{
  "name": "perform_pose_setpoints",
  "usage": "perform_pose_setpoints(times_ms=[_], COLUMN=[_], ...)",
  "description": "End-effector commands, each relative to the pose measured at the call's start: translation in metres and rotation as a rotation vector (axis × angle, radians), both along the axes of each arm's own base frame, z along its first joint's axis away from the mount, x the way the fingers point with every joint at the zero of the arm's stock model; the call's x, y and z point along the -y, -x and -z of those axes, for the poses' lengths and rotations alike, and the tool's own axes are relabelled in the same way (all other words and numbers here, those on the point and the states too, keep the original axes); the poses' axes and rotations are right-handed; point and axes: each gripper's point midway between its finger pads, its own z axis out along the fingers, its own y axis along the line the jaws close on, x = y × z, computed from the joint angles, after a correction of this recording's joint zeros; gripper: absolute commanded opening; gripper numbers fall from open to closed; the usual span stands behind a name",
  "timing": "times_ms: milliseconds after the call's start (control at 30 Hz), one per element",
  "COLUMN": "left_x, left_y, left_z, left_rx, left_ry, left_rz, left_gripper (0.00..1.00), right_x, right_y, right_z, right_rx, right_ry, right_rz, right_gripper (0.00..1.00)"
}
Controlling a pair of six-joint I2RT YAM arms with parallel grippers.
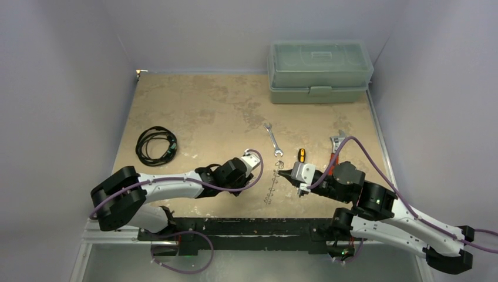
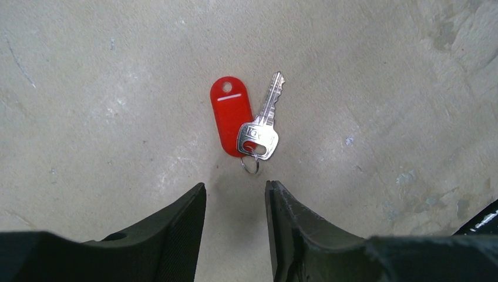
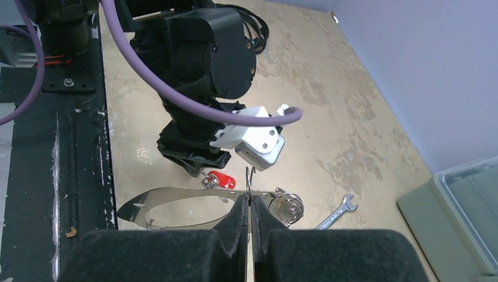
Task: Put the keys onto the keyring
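Note:
A silvery key with a red plastic tag on a small split ring lies flat on the table. My left gripper hovers just short of it, open and empty, the jaws either side of the split ring. In the right wrist view the red tag lies beside the left gripper's fingers. My right gripper is shut on a thin wire loop of the keyring, a shiny oval band with wire rings hanging at its right end. From above, the keyring lies between both grippers.
A small spanner and an orange-and-black screwdriver lie behind the keyring. A coiled black cable is at the left. A green toolbox stands at the back right. The black mounting rail runs along the near edge.

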Motion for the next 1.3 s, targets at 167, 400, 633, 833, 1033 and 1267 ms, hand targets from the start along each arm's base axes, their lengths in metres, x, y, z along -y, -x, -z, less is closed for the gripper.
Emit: perform_pose_setpoints(times_ms=[167, 400, 633, 833, 1033, 1267], left_x=[0.023, 0.028, 0.028, 0.028, 0.035, 0.037], left_y=[-0.01, -0.009, -0.006, -0.005, -0.008, -0.003], left_z=[-0.007, -0.008, -0.004, 0.001, -0.003, -0.008], left_rx=[0.037, 0.041, 0.041, 0.036, 0.055, 0.032], left_ry=[0.037, 0.057, 0.047, 0.029, 0.049, 0.044], left_rz=[0.025, 0.049, 0.077, 0.099, 0.115, 0.136], left_gripper=[0.35, 0.25, 0.23, 0.17, 0.05, 0.0], right_x=[-0.004, -0.004, -0.005, -0.005, -0.003, -0.004], right_y=[-0.003, -0.003, -0.003, -0.002, -0.001, -0.001], right_z=[-0.015, -0.014, -0.013, -0.013, -0.015, -0.015], right_rx=[0.027, 0.026, 0.026, 0.027, 0.034, 0.031], right_ry=[-0.058, -0.057, -0.058, -0.064, -0.075, -0.072], right_rz=[0.009, 0.008, 0.004, 0.002, 0.001, -0.003], right_gripper=[0.0, 0.0, 0.0, 0.0, 0.0, 0.0])
